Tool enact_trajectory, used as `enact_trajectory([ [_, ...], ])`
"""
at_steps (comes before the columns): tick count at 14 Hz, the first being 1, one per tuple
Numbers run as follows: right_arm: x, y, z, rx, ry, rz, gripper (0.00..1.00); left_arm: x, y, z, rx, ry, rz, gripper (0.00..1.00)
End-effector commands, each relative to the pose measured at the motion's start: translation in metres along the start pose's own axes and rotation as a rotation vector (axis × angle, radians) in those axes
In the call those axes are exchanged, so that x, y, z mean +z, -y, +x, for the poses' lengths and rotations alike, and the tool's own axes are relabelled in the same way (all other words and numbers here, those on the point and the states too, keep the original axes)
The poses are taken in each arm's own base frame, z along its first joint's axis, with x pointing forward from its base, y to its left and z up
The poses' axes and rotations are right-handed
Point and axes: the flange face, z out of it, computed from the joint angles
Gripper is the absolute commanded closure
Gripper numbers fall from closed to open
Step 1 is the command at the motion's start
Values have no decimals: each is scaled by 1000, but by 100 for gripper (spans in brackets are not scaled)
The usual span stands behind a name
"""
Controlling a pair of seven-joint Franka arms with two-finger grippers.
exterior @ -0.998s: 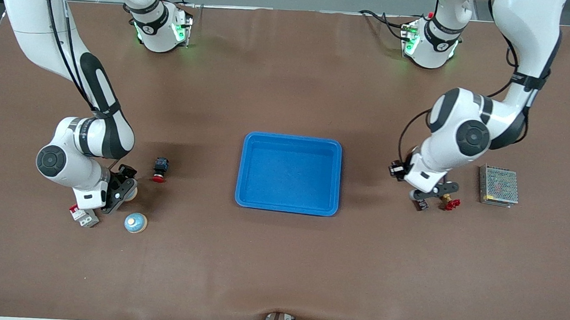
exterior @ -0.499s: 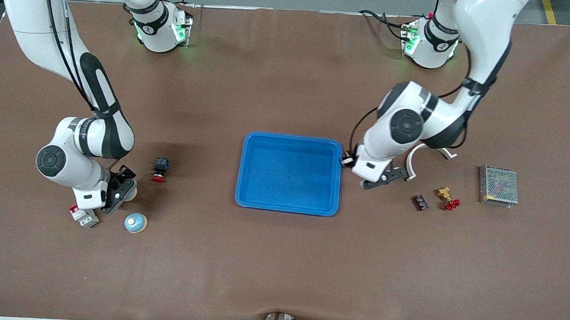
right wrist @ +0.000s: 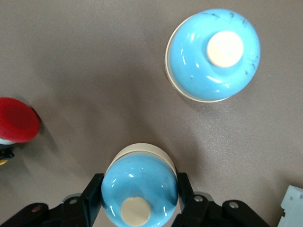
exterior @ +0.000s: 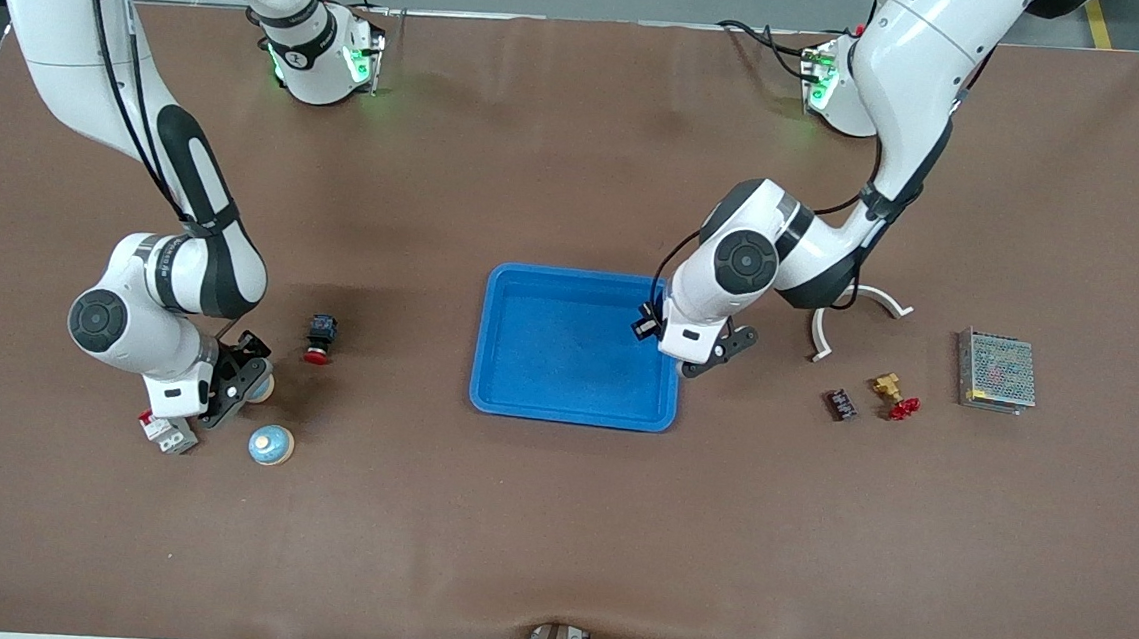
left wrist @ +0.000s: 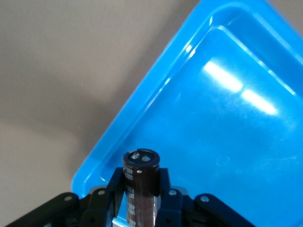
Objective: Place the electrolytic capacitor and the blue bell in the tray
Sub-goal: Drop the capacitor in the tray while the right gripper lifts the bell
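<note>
Carrying the electrolytic capacitor (left wrist: 140, 182) across, my left arm has swung from the parts at its own end of the table (exterior: 554, 539) to the tray (exterior: 571, 410); half a second ago it was beside the rim, and now my left gripper (exterior: 689, 360) hangs over the tray's edge at the left arm's end. Its fingers (left wrist: 164, 188) pinch the dark brown capacitor on both sides, the can pointing out past them with its two terminals showing, above the tray's corner. That arm reaches down from its base with the elbow bent and the wrist angled toward the tray.

My right arm has barely shifted. My right gripper (exterior: 242, 389) sits low at the table near the right arm's end, its fingers (right wrist: 92, 195) closed around a blue bell (right wrist: 139, 187). A second blue bell (exterior: 271, 444) stands on the table just beside it, nearer the front camera, apart from the gripper. A red-capped button (exterior: 318, 339) lies toward the tray.
</note>
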Motion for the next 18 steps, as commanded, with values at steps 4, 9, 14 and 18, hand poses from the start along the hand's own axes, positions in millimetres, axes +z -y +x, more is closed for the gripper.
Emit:
enact_trajectory([
  [4,-29,-7,8,41,-25,58,49,28,-5,-4,-62,-12,35,100],
  [9,-90,-1,29,190,-9,103,49,40,-3,-2,-63,0,49,79],
  [14,-131,40,68,356,19,120,49,24,-11,4,-62,-13,23,0],
  [18,-157,90,113,516,36,114,49,-35,-22,22,-65,-30,32,0],
])
